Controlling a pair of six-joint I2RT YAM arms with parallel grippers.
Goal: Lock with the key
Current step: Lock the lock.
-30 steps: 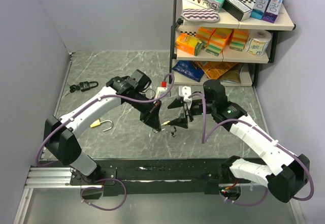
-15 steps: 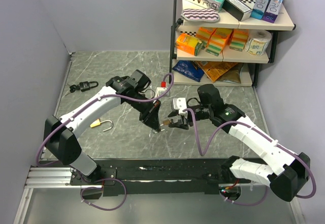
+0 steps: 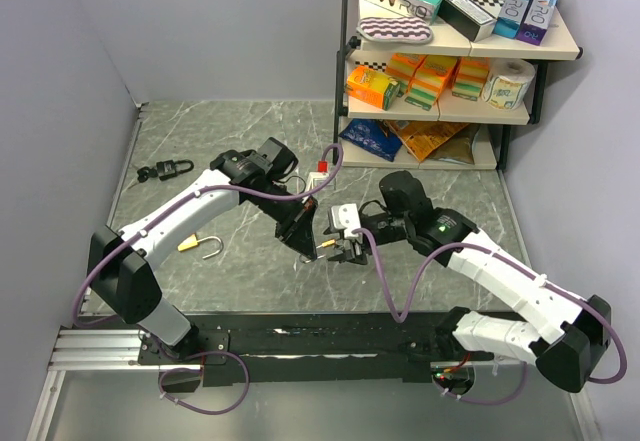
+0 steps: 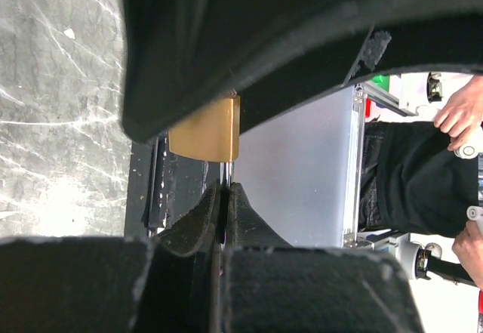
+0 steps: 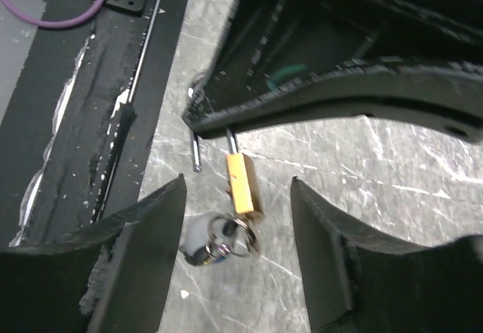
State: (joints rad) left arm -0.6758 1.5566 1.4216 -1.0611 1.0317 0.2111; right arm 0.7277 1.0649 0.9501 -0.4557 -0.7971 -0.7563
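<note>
My left gripper [image 3: 306, 235] is shut on the steel shackle of a small brass padlock [image 3: 322, 249], holding it above the table. In the left wrist view the brass body [image 4: 205, 131] sticks out beyond the closed fingertips [image 4: 243, 197]. The right wrist view shows the padlock [image 5: 243, 184] hanging down, with a key ring and a black-headed key [image 5: 219, 240] at its lower end, blurred. My right gripper [image 5: 238, 180] is open, one finger on each side of the padlock and touching nothing. From above, the right gripper [image 3: 342, 246] sits just right of the lock.
A second brass padlock with an open shackle [image 3: 203, 246] lies at the left of the marble table. A black lock with keys [image 3: 165, 170] lies at the far left. A stocked shelf [image 3: 450, 56] stands at the back right. The black base rail [image 3: 300, 336] runs along the near edge.
My right gripper has turned and moved slightly down beside the padlock and now straddles it. Its jaws have narrowed and are still closing. The left arm has held the lock still.
</note>
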